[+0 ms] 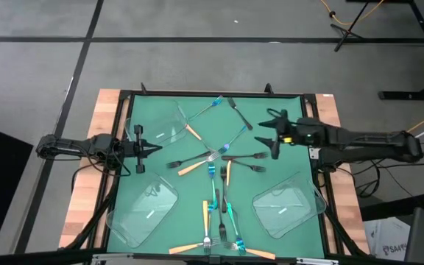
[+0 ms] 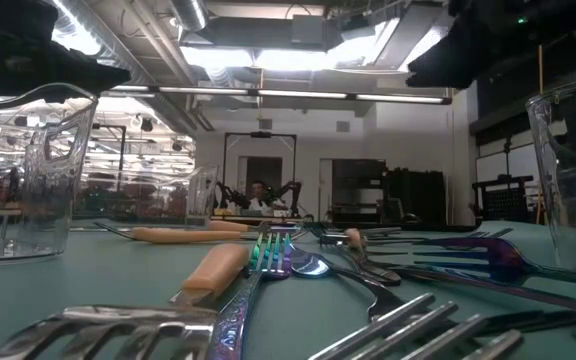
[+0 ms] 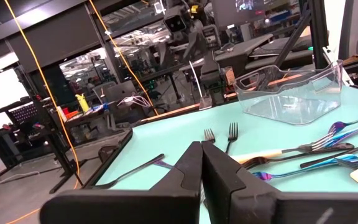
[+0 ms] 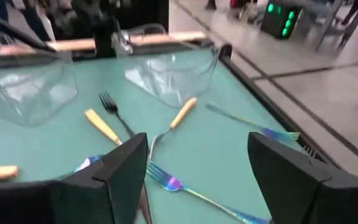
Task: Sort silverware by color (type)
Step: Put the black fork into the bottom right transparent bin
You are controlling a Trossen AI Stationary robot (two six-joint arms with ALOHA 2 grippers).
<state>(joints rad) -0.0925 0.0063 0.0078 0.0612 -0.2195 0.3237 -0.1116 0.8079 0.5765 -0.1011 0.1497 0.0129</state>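
The silverware lies scattered on the green mat. Orange-handled forks, shiny blue-teal forks and dark forks cross one another flat in the middle and along the near edge. My left gripper hovers shut at the mat's left side, pointing level toward the pile; its fingers meet with nothing between them. My right gripper hangs open above the mat's right side, its fingers spread over bare mat beside dark forks.
Three clear plastic trays stand on the mat: far left, near left and near right. A black frame borders the mat, with wooden table edge outside it. In the low view the forks fill the foreground.
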